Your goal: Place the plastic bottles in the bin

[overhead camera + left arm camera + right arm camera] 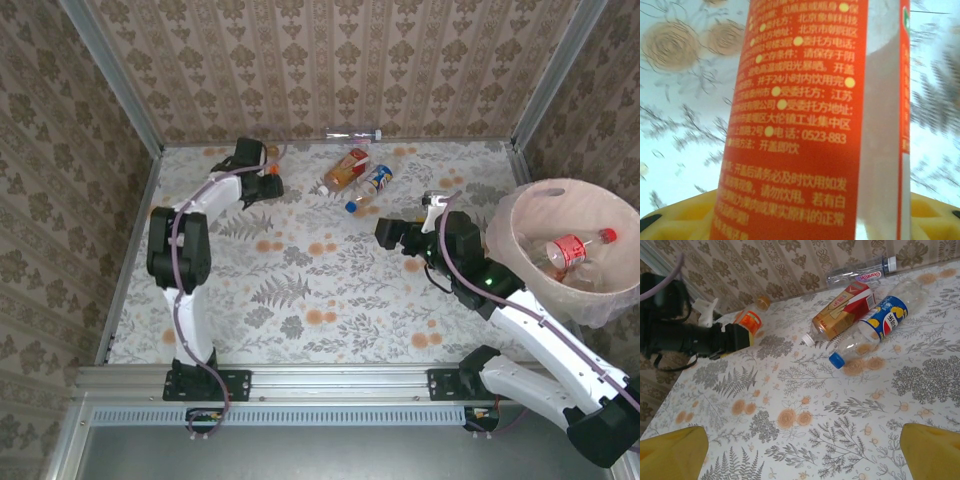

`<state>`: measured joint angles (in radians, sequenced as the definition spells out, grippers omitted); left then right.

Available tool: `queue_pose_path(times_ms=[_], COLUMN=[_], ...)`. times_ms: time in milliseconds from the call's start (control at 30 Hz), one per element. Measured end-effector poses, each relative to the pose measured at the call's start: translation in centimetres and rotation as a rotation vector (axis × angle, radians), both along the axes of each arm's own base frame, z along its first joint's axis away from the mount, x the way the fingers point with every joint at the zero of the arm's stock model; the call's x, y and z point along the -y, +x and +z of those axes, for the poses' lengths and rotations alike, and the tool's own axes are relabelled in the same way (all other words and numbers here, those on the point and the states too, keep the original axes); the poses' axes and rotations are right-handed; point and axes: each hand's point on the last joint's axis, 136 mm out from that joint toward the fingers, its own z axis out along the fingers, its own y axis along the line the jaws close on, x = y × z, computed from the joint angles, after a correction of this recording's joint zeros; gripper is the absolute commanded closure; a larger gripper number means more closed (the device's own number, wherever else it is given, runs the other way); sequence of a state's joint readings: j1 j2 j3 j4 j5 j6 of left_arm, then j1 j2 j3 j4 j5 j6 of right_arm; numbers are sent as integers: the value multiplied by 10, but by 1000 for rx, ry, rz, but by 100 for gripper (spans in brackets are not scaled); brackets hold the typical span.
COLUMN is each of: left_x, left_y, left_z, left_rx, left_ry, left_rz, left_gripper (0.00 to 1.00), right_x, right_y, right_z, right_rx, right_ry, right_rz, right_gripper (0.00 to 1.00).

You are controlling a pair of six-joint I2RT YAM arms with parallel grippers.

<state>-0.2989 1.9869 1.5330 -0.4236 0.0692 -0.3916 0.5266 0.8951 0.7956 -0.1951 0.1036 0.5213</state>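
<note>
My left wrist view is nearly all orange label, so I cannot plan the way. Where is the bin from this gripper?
Observer: The bin stands at the right edge of the table, far across from the left gripper.
Operator: Is anything inside it?
Observer: Yes, one red-label bottle lies in it.
Operator: Which bottles are on the table?
Observer: Besides the orange-label bottle you hold, a gold-label bottle and a blue-label bottle lie side by side mid-table, and a clear bottle lies along the far wall.
</note>
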Motion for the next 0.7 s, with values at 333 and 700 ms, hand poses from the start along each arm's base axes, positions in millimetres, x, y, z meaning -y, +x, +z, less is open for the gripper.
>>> queue_pose_path(times_ms=[333, 700], left_x=[76, 158], left_y=[-105, -195], left_z=[52, 125], left_rx=[117, 250], left_ry=[-190, -525], left_rz=[-247, -614], left_gripper=[53, 53], right_x=[-4, -24], right_y=[5, 8], right_z=[-11, 5], right_rx=[-65, -47], right_ry=[87, 218], right_rz=[-40, 28], right_gripper=[0, 0])
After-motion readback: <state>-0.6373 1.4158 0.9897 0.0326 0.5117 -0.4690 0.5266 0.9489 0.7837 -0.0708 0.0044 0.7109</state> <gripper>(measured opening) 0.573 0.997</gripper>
